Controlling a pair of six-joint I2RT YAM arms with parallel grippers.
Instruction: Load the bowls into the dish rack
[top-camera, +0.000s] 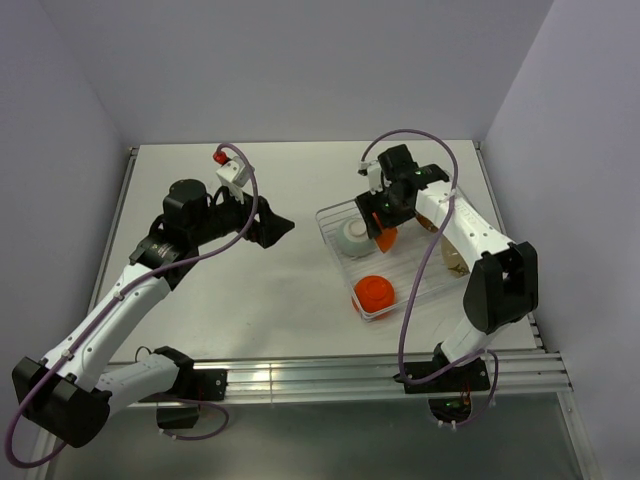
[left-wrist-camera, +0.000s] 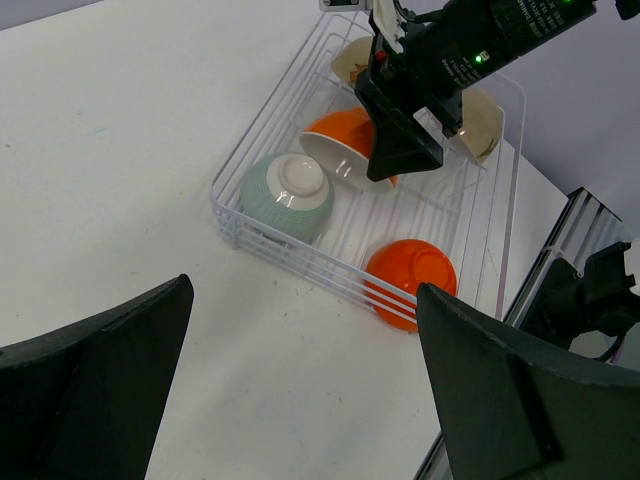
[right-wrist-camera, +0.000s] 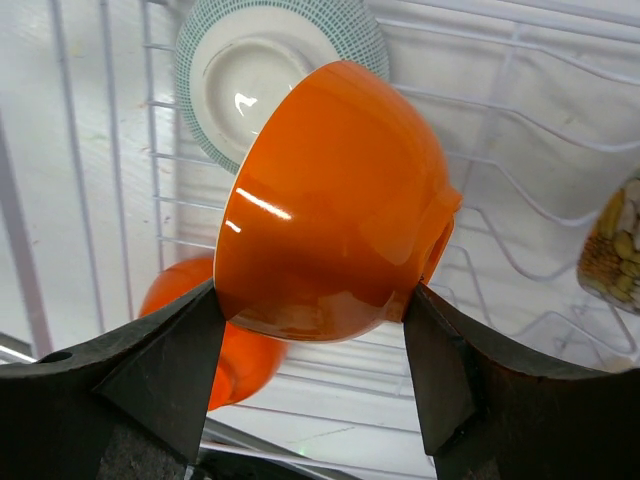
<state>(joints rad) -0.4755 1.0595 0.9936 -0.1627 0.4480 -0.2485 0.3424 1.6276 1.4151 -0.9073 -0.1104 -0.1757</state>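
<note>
Mint bowl lies beside orange bowl clamped by right hand; left hand gapes empty.

Held bowl: glossy orange outside, white inside.
Green bowl: pale mint with a fine grid pattern; plain white foot.
Second orange bowl: plain orange.
Cream bowls: beige; one side shows yellow-and-brown mottling.
Dish rack: see-through, with thin white lines.
Table: plain off-white.
Left gripper: matte black.
Right gripper: matte black.
Cables: purple.
</note>
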